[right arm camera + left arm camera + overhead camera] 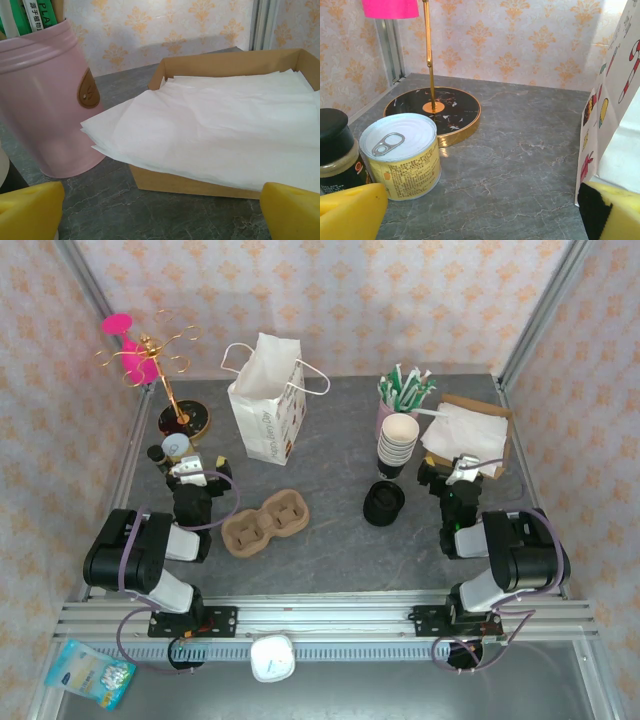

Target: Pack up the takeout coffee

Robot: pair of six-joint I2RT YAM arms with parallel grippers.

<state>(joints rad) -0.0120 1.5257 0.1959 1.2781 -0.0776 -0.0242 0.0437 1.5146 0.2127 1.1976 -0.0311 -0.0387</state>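
Two grippers are in view, one per arm, both released.

1. Left gripper [188, 468]: sits at the left side of the table [330, 465], near its left edge. In the left wrist view the yellow fingertips [350, 210] sit at the two lower corners, wide apart, with bare table between them. Nothing is grasped.
2. Right gripper [462, 470]: sits at the right side of the table. In the right wrist view its yellow fingertips [292, 212] are likewise spread to the lower corners. Nothing is grasped.
3. Stack of black cup [383, 503] lids: sits on the table, right of centre, just in front of the stack of cups [398, 445]. It lies between the cup carrier [265, 523] and the right gripper, apart from both. It is outside the carrier.
4. Cup carrier: lies flat on the table, just right of the left gripper. Both holes face up and hold nothing.
5. Paper bag [265, 405]: stands upright behind the carrier, mouth open, handles up.
6. Ahead of the left gripper: a tin can [402, 152] with a ring pull, a dark-lidded jar [337, 145] touching its left side, and behind them the round black base of a gold stand [455, 107].
7. Ahead of the right gripper: a pink canister [45, 100] and, beside it, a cardboard tray [225, 62] with white paper sheets [215, 130] hanging over its near edge.
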